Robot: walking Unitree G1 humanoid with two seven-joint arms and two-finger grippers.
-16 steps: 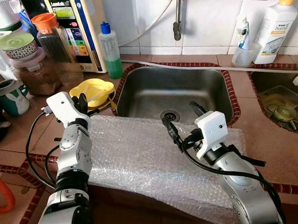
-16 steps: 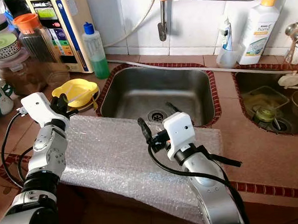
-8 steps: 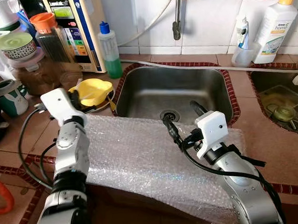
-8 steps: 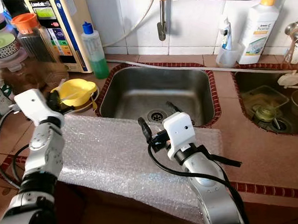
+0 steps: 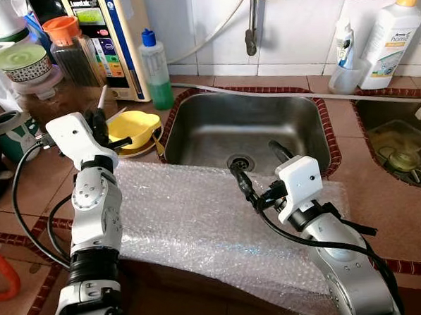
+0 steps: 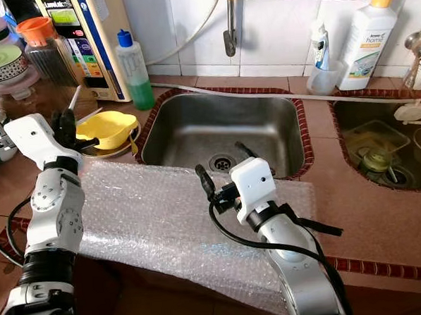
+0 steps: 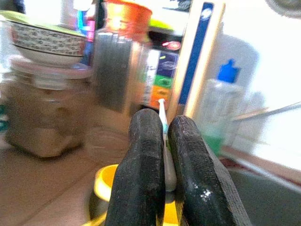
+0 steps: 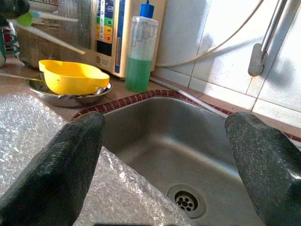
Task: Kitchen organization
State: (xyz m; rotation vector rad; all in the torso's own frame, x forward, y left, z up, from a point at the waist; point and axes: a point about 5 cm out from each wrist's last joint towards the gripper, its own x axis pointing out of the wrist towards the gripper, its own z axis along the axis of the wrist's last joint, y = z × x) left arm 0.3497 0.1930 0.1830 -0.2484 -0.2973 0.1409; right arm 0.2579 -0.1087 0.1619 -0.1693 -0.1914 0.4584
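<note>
Nearest the robot, a sheet of bubble wrap point(image 5: 207, 221) lies draped over the front edge of the tiled counter point(image 5: 383, 212), and the right gripper point(image 5: 257, 170) hovers above its far edge, just in front of the steel sink point(image 5: 244, 131), its two black fingers spread wide with nothing between them; in the right wrist view the sink's drain point(image 8: 186, 201) sits in the gap between them. Over on the left side, the left gripper point(image 5: 103, 131) is raised beside the yellow bowl point(image 5: 132, 126), which rests on a shallow metal plate point(image 6: 125, 145) at the sink's left corner. In the left wrist view its fingers point(image 7: 141, 169) are pressed together on a thin white utensil point(image 7: 163, 141) with a bluish-green band; what kind of utensil it is cannot be made out, but its pale stem point(image 5: 101, 100) sticks up and away from the gripper, above the bowl's near rim. Further back along the wall stand a bottle of green liquid with a blue cap point(image 5: 154, 61), a cream-coloured appliance with coloured buttons point(image 5: 109, 36), an orange-lidded jar point(image 5: 70, 48) and a large jar of brown contents with a patterned bowl point(image 5: 23, 65) on top. A tap point(image 5: 250, 25) hangs over the sink, and a white detergent bottle point(image 5: 390, 39) stands far right, by a second basin point(image 5: 401, 147).
</note>
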